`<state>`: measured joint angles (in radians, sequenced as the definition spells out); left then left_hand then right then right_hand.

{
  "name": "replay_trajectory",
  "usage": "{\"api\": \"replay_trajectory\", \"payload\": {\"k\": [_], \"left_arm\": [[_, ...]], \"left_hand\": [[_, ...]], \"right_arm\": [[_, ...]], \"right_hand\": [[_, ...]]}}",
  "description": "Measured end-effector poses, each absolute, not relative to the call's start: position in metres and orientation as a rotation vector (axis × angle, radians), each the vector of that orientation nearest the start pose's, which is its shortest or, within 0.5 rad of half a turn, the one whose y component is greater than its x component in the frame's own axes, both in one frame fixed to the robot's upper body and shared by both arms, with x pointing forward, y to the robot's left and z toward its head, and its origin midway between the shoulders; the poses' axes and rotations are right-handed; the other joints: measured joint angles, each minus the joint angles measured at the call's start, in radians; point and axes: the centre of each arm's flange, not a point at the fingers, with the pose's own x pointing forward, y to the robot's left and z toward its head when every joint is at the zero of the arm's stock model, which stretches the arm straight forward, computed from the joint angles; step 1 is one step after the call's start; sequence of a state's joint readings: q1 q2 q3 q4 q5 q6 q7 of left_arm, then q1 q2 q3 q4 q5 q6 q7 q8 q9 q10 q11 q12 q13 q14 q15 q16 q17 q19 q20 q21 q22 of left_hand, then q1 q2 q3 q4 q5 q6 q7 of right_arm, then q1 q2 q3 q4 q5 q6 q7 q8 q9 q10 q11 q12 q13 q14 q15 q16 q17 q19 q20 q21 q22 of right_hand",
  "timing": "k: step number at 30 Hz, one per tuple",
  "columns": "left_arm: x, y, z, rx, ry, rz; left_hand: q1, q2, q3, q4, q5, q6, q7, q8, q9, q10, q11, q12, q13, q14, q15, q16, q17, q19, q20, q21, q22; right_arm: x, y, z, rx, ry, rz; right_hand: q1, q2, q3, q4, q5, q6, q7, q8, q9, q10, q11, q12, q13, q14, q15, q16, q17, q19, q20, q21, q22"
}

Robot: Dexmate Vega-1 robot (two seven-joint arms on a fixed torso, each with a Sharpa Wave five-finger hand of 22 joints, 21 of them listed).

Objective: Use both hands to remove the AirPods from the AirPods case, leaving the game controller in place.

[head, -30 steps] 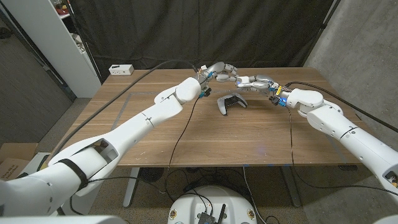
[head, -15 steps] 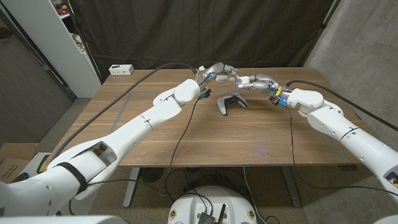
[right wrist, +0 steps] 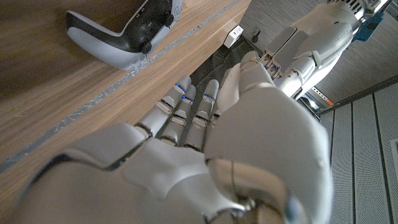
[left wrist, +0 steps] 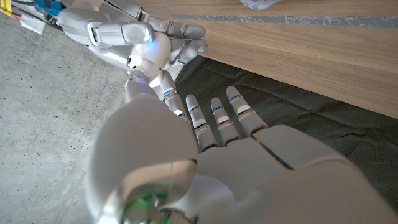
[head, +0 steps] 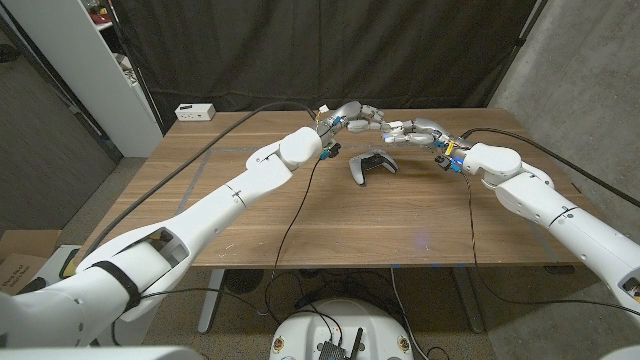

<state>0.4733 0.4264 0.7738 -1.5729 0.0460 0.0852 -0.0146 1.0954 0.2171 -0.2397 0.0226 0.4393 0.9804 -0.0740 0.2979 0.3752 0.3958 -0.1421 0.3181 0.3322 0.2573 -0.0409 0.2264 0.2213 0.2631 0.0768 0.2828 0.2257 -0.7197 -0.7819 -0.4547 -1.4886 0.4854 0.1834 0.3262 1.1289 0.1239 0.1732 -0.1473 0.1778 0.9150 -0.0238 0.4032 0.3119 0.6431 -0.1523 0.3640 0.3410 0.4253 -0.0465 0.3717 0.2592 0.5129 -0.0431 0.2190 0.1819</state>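
While both hands are meeting above table's far side, left hand (head: 350, 115) and right hand (head: 412, 131) are both at AirPods case between them; grasp and finger spread cannot be told. Game controller (head: 371, 166) is lying just near of hands, long axis running left-right, closer to right hand. Wooden table (head: 300, 220) is standing before dark curtain (head: 330, 50); white shelf (head: 90, 60) at far left.

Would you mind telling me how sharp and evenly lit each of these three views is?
Head view: evenly lit, sharp on the grey and black game controller, dark curtain behind. Left wrist view: the left hand up close is soft; the right hand beyond is clearer. Right wrist view: the right hand's back blurs and looms large; the controller is crisp.
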Motion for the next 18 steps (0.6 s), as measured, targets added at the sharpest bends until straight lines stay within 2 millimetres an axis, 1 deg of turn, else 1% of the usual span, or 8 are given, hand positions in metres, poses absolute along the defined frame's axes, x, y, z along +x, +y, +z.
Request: {"api": "replay_trajectory", "payload": {"k": [1, 2, 3, 4, 9, 12, 14, 18], "left_arm": [[0.6033, 0.0412, 0.1029, 0.829, -0.792, -0.411], [0.6034, 0.0411, 0.1028, 0.829, -0.79, -0.411], [0.6035, 0.0412, 0.1027, 0.829, -0.789, -0.41], [0.6034, 0.0412, 0.1026, 0.83, -0.789, -0.41], [0.6035, 0.0419, 0.1031, 0.828, -0.788, -0.402], [0.6035, 0.0424, 0.1033, 0.828, -0.789, -0.398], [0.6037, 0.0428, 0.1034, 0.829, -0.788, -0.395], [0.604, 0.0447, 0.1027, 0.831, -0.788, -0.386]], "left_hand": [[-0.008, 0.0, -0.001, 0.001, -0.002, 0.0, 0.0, 0.0, 0.0, 0.001, 0.001, 0.0, 0.0, 0.0, 0.0, 0.0, 0.0, 0.0, 0.0, 0.0, 0.0], [-0.014, -0.002, 0.041, 0.047, -0.007, 0.002, 0.002, 0.0, 0.0, 0.0, 0.002, 0.0, 0.0, 0.002, 0.002, 0.0, 0.0, 0.0, 0.0, 0.0, 0.0], [-0.021, 0.003, 0.081, 0.087, -0.007, 0.021, 0.021, 0.0, 0.0, -0.002, 0.004, 0.0, 0.0, 0.004, 0.004, 0.0, 0.0, 0.0, 0.0, 0.0, 0.003], [-0.023, 0.005, 0.095, 0.101, -0.007, 0.028, 0.028, 0.0, 0.0, -0.003, 0.005, 0.0, 0.0, 0.009, 0.002, 0.0, 0.0, 0.0, 0.0, 0.0, 0.005], [-0.013, -0.005, 0.105, 0.11, -0.015, 0.03, 0.03, 0.0, 0.0, -0.003, 0.005, 0.0, 0.0, 0.011, 0.0, 0.0, 0.0, 0.004, -0.004, 0.006, 0.005], [-0.012, -0.006, 0.108, 0.113, -0.015, 0.017, 0.017, 0.0, 0.0, -0.003, 0.005, 0.0, 0.005, 0.011, 0.0, 0.0, 0.0, 0.004, -0.004, 0.006, 0.005], [-0.014, -0.012, 0.11, 0.116, -0.016, 0.006, 0.017, 0.022, 0.0, -0.003, 0.005, 0.0, 0.005, 0.011, 0.0, 0.0, -0.002, 0.004, -0.004, 0.006, 0.005], [-0.019, -0.02, 0.111, 0.117, -0.022, -0.014, 0.015, 0.035, 0.002, -0.003, 0.005, 0.0, 0.005, 0.011, 0.0, 0.0, -0.003, 0.004, -0.004, 0.01, 0.005]], "right_arm": [[0.6127, -0.2796, 0.054, -0.517, -0.617, 0.51], [0.6129, -0.2806, 0.0538, -0.521, -0.621, 0.507], [0.613, -0.2807, 0.0537, -0.521, -0.62, 0.506], [0.6134, -0.2815, 0.0533, -0.524, -0.625, 0.504], [0.6135, -0.2828, 0.053, -0.534, -0.649, 0.497], [0.6139, -0.2834, 0.0528, -0.536, -0.657, 0.494], [0.6145, -0.284, 0.0523, -0.535, -0.66, 0.492], [0.6145, -0.2843, 0.0527, -0.538, -0.674, 0.489]], "right_hand": [[0.0, 0.0, 0.0, 0.0, 0.0, -0.002, -0.004, 0.0, 0.0, 0.004, -0.004, 0.0, 0.0, 0.0, 0.0, 0.0, 0.0, 0.0, 0.0, 0.0, 0.0], [0.0, 0.0, 0.0, 0.0, 0.001, -0.003, -0.006, 0.0, 0.0, 0.005, -0.005, 0.0, 0.0, 0.0, 0.0, 0.0, 0.0, 0.0, 0.0, 0.0, 0.0], [0.0, 0.0, 0.0, 0.0, 0.004, 0.001, -0.015, 0.0, 0.0, 0.011, -0.011, 0.0, 0.0, 0.0, 0.0, 0.0, 0.0, 0.0, 0.0, 0.0, 0.0], [0.0, 0.0, 0.0, 0.0, 0.004, 0.0, -0.016, 0.0, 0.0, 0.013, -0.013, 0.0, 0.0, 0.0, 0.0, 0.0, 0.0, 0.0, 0.0, 0.0, 0.0], [0.004, 0.004, -0.007, 0.001, 0.004, 0.0, -0.016, 0.0, 0.0, 0.016, -0.015, 0.0, 0.0, 0.0, 0.0, 0.0, 0.0, 0.0, 0.0, 0.0, 0.0], [0.007, 0.007, -0.007, 0.001, 0.004, 0.0, -0.016, 0.0, 0.0, 0.017, -0.018, 0.0, 0.004, 0.0, 0.0, 0.0, 0.0, 0.0, 0.0, 0.0, 0.0], [0.008, 0.008, -0.007, 0.001, 0.004, 0.0, -0.016, 0.0, 0.0, 0.017, -0.022, 0.0, 0.005, 0.0, 0.0, 0.0, 0.0, 0.0, 0.0, 0.0, 0.0], [0.008, 0.008, -0.007, 0.001, 0.004, 0.0, -0.016, 0.0, 0.0, 0.017, -0.022, 0.0, 0.005, 0.0, 0.0, 0.004, 0.0, 0.0, 0.0, 0.0, 0.0]]}}
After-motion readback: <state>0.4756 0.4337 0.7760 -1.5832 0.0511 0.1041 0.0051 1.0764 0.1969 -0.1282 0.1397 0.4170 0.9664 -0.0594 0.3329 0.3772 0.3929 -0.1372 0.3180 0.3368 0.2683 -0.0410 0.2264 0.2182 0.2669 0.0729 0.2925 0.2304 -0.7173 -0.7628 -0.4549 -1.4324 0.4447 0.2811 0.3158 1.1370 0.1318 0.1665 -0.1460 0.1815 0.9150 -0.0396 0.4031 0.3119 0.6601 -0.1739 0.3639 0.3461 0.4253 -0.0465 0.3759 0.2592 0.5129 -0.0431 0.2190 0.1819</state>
